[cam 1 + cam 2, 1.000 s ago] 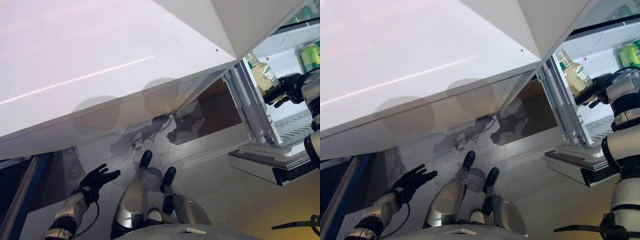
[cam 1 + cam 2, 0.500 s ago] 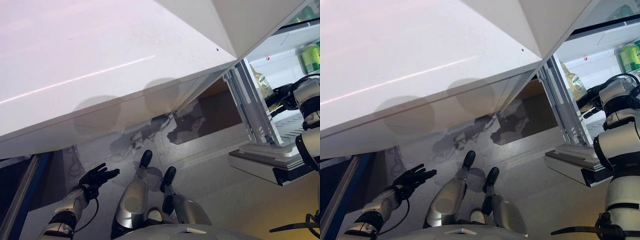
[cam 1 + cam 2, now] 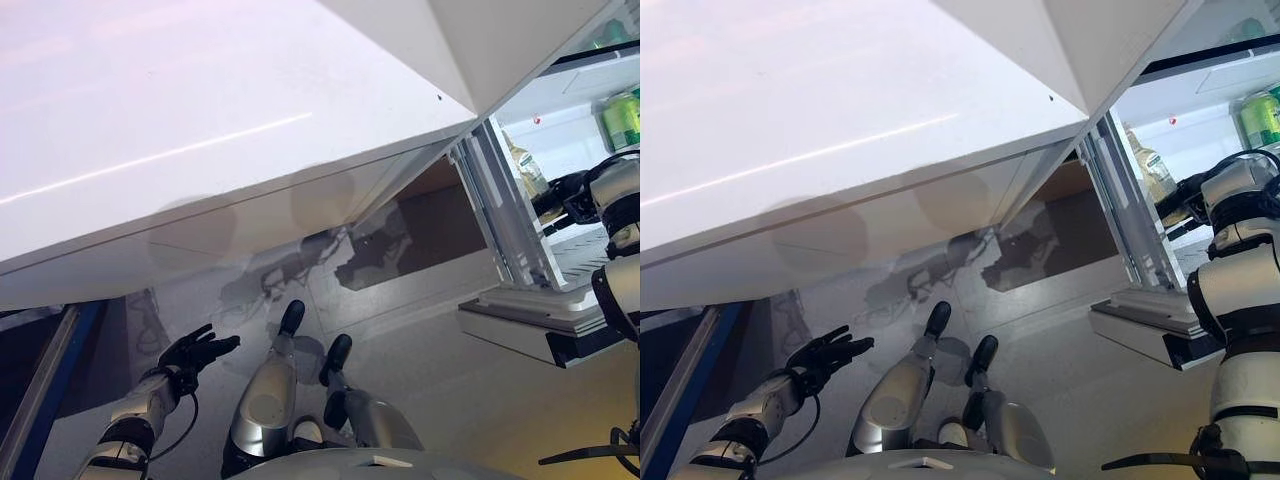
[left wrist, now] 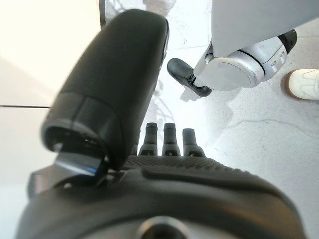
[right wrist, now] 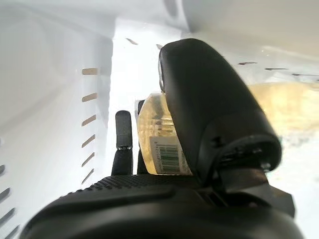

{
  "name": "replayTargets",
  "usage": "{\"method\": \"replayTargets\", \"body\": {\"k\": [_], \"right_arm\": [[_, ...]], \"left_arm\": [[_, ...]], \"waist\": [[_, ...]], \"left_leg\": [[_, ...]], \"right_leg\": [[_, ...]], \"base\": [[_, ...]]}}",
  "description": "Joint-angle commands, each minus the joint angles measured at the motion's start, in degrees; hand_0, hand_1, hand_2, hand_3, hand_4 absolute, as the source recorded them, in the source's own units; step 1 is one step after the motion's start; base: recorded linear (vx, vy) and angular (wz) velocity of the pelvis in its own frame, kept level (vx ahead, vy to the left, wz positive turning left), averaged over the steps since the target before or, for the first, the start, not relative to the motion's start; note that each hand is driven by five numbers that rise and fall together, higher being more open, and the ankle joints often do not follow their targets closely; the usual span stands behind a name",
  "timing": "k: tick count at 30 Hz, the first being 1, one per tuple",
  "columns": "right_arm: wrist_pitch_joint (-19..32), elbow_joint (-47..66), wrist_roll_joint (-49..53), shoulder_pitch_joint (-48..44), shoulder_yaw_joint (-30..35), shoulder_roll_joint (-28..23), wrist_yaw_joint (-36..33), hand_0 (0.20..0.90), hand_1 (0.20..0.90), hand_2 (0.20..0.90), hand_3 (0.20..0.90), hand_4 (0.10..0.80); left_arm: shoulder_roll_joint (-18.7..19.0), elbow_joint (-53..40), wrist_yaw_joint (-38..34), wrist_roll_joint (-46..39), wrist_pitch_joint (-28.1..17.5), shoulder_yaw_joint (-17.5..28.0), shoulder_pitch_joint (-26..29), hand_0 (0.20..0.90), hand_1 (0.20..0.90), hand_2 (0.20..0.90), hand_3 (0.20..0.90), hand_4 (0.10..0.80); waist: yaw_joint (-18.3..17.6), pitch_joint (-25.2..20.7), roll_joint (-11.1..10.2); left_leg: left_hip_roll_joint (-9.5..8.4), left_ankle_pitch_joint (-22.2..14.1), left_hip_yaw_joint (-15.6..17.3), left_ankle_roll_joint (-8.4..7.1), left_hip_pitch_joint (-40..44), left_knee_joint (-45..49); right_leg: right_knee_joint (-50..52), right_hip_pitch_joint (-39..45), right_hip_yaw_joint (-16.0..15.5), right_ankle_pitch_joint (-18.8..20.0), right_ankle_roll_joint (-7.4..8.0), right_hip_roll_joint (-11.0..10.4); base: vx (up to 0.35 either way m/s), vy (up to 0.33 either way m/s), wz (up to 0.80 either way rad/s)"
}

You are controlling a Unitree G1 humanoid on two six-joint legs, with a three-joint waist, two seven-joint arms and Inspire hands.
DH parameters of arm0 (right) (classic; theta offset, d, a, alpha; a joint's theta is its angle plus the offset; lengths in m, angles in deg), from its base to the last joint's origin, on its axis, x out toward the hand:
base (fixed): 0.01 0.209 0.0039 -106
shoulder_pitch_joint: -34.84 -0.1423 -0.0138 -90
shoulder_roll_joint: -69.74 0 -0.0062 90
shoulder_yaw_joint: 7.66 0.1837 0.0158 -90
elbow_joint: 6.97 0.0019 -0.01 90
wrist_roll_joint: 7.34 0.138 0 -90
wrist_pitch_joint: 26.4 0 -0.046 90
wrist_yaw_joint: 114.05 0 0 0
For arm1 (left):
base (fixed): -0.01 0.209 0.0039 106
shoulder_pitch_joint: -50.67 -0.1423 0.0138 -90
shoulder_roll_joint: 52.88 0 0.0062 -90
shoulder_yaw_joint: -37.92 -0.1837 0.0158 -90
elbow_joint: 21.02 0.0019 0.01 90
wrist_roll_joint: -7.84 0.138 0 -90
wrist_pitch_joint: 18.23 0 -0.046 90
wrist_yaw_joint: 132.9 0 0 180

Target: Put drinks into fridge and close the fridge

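Note:
The fridge (image 3: 575, 90) stands open at the right, white and lit inside. My right hand (image 3: 568, 192) reaches into it, shut on a bottle of pale yellow drink (image 3: 527, 170) that is partly hidden behind the fridge's front frame. In the right wrist view the thumb (image 5: 214, 109) and fingers (image 5: 123, 134) close round the bottle (image 5: 158, 144), with its barcode label showing. A green can (image 3: 622, 118) stands on the shelf deeper inside. My left hand (image 3: 195, 352) hangs low at the lower left, open and empty, fingers spread over the floor; it also shows in the left wrist view (image 4: 164, 139).
A big white slab (image 3: 200, 120) spans the upper left. A slotted white drawer (image 3: 590, 255) lies under my right hand, and a white ledge (image 3: 530, 325) juts out at the fridge's base. A dark opening (image 3: 420, 215) lies beside the fridge. A person's white shoe (image 4: 304, 82) stands on the grey floor.
My right hand has carried the bottle deeper into the fridge, so it now sits half hidden behind the front frame. My left arm has stayed still.

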Motion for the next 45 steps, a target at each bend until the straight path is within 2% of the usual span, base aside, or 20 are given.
{"method": "replayTargets", "body": {"k": [1,9,13,22,25,29,31,33,37,42,45], "right_arm": [[-0.63,-0.45,-3.47,-3.20,-3.52,-4.25,-2.13,0.900,0.900,0.900,0.900,0.800],[-0.88,0.81,-2.08,-2.43,-2.99,-4.25,-3.89,0.900,0.900,0.900,0.900,0.800],[0.78,1.40,-0.96,-2.28,-2.77,-4.77,-6.25,0.900,0.900,0.900,0.900,0.800],[10.82,5.57,4.88,-2.39,-2.51,-8.86,-15.14,0.900,0.900,0.900,0.900,0.800],[15.29,10.15,8.36,-2.21,-2.27,-10.93,-19.75,0.900,0.900,0.900,0.900,0.800],[16.73,19.29,12.76,-0.55,-0.79,-13.50,-25.72,0.900,0.900,0.900,0.900,0.800],[17.55,28.87,16.47,2.68,2.23,-16.03,-31.98,0.900,0.900,0.900,0.900,0.800],[18.67,32.81,17.20,5.24,5.15,-17.11,-34.70,0.900,0.900,0.900,0.900,0.800],[22.68,44.69,17.23,17.68,19.47,-19.67,-41.90,0.900,0.900,0.900,0.900,0.800],[24.05,55.03,15.61,34.90,35.83,-18.87,-46.52,0.900,0.900,0.900,0.900,0.800],[23.88,58.24,14.75,42.60,42.35,-16.65,-48.88,0.900,0.900,0.900,0.900,0.800]], "left_arm": [[4.52,0.60,0.27,2.10,0.14,-2.99,-3.55,0.900,0.900,0.900,0.900,0.800],[4.29,1.94,0.54,2.53,-0.24,-2.85,-3.60,0.900,0.900,0.900,0.900,0.800],[4.32,2.55,0.80,2.44,-0.07,-3.00,-3.73,0.900,0.900,0.900,0.900,0.800],[3.20,5.39,2.31,4.71,-0.47,-3.57,-4.82,0.900,0.900,0.900,0.900,0.800],[2.67,7.12,3.16,4.52,-1.77,-4.07,-5.32,0.900,0.900,0.900,0.900,0.800],[2.05,7.59,3.87,4.76,-1.96,-3.90,-6.11,0.900,0.900,0.900,0.900,0.800],[1.27,7.80,4.06,4.71,-1.56,-3.51,-6.75,0.900,0.900,0.900,0.900,0.800],[0.74,8.14,4.17,4.58,-1.49,-3.44,-7.05,0.900,0.900,0.900,0.900,0.800],[-1.51,10.26,5.68,6.06,-1.88,-2.53,-7.87,0.900,0.900,0.900,0.900,0.800],[-3.72,12.48,6.49,7.96,-1.62,-1.50,-8.67,0.900,0.900,0.900,0.900,0.800],[-4.44,13.75,6.39,8.21,-1.67,-1.03,-9.06,0.900,0.900,0.900,0.900,0.800]], "waist": [[0.15,-2.48,0.10],[-0.48,-3.24,-0.22],[-1.02,-4.03,-0.25],[-3.43,-7.30,0.15],[-5.16,-8.88,0.50],[-7.20,-10.52,0.75],[-9.21,-11.97,1.03],[-10.18,-12.69,1.32],[-13.34,-15.37,2.82],[-16.28,-18.48,4.31],[-17.32,-19.59,4.77]], "left_leg": [[0.10,-4.46,3.64,-0.68,-0.84,-0.55],[0.18,-4.62,4.04,-0.61,0.04,-0.84],[0.32,-4.82,4.47,-0.53,0.75,-1.07],[0.45,-5.30,5.97,-0.48,3.21,-1.69],[0.47,-5.70,6.90,-0.44,4.15,-1.81],[0.55,-6.13,7.77,-0.43,5.09,-1.81],[0.60,-6.60,8.60,-0.35,6.06,-1.81],[0.61,-6.87,8.95,-0.26,6.55,-1.81],[0.51,-7.92,10.12,0.07,8.43,-1.81],[0.38,-8.98,11.17,0.29,10.19,-1.81],[0.22,-9.54,11.22,0.42,11.29,-1.81]], "right_leg": [[2.76,-5.05,0.04,3.64,4.87,-2.50],[2.63,-4.54,0.50,3.79,5.08,-2.43],[2.46,-4.12,0.85,3.78,5.18,-2.37],[1.88,-2.49,1.82,3.71,5.51,-2.29],[1.48,-2.01,2.56,3.69,5.69,-2.39],[1.16,-1.55,3.59,3.65,5.82,-2.39],[1.13,-1.12,4.72,3.47,5.95,-2.40],[1.15,-0.87,5.23,3.35,6.02,-2.44],[1.10,0.19,6.87,2.71,6.27,-2.53],[0.93,1.36,7.96,1.92,6.36,-2.67],[1.11,2.17,8.54,1.41,6.25,-2.64]], "base": [[-0.002,0.004,0.03],[0.000,0.000,0.00],[-0.001,0.007,-0.01],[0.007,0.027,-0.03],[-0.014,0.060,-0.10],[-0.020,0.050,-0.14],[-0.004,0.068,-0.24],[0.005,0.058,-0.19],[0.022,0.066,-0.18],[0.033,0.027,-0.15],[0.042,-0.007,-0.20]]}}
